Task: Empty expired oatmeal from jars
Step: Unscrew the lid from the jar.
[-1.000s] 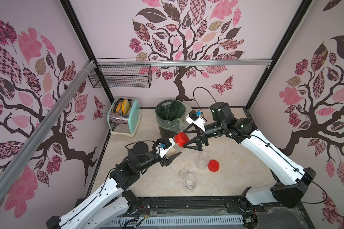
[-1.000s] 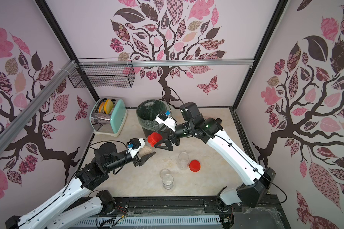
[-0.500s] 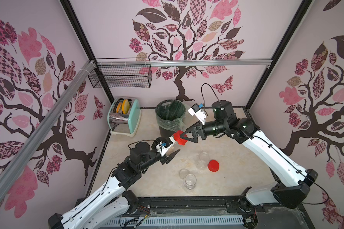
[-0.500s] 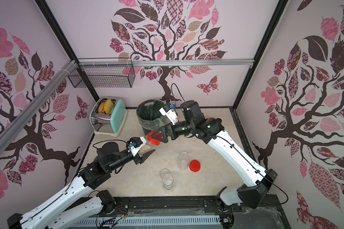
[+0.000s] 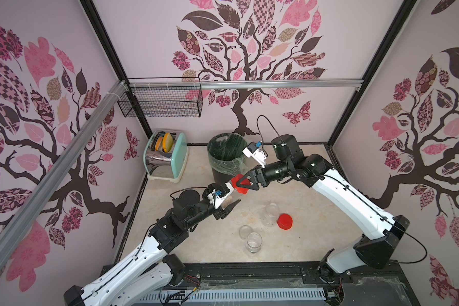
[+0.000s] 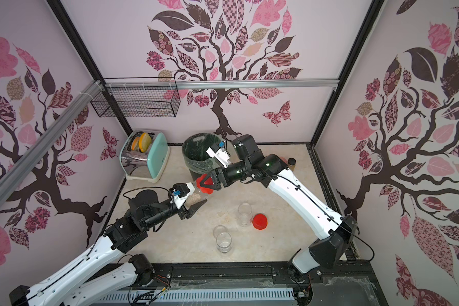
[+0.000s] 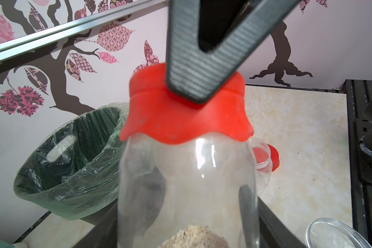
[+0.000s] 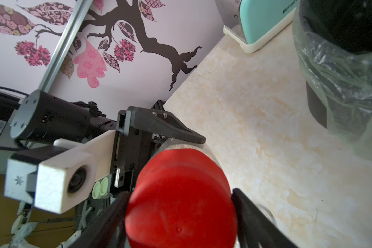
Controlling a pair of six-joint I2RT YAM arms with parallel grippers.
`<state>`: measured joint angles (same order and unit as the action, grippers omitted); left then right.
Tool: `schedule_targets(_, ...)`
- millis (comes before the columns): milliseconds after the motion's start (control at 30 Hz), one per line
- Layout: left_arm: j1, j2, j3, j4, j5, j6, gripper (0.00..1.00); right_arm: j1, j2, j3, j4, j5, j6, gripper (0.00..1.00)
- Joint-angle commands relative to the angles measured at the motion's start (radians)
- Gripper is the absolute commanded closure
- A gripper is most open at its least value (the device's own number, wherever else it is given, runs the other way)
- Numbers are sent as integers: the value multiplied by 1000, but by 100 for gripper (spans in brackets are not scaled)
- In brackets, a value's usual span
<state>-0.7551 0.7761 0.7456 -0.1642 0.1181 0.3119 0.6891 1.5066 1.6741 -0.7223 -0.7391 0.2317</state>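
Red lid (image 5: 240,184) is where both arms meet. The right hand (image 5: 239,185) is spread wide around it, w/ a dark finger (image 8: 114,216) pressed to each side of the cap in the right wrist view. That lid sits on the jar (image 5: 227,198), a clear one held off the bench (image 5: 310,238) by the left hand (image 5: 229,199), which is closed round the jar's lower body. Jar is tilted, lid end up and toward the bin (image 5: 223,167), which has a green liner and stands just behind. Oatmeal (image 5: 226,203) lies as a small beige heap at the base end, by the left hand's fingers, and the rest of the jar is see-thru and bare in the left wrist view. Nearer the front of the bench an empty jar (image 5: 271,214) stands upright w/o a cap, and a loose red lid (image 5: 285,221) lies flat, touching or just beside it. A second empty jar (image 5: 253,242) stands further fwd, also open, w/ a clear lid (image 5: 245,231) flat right next to it. Mint toaster (image 5: 167,156) sits in the back corner on the left arm's side, well apart from the jars.
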Motion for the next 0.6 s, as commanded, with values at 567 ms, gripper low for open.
schedule_targets(567,2,-64,-14,29,64,-65,69,-54,32,202,-405,-337,-1123,44)
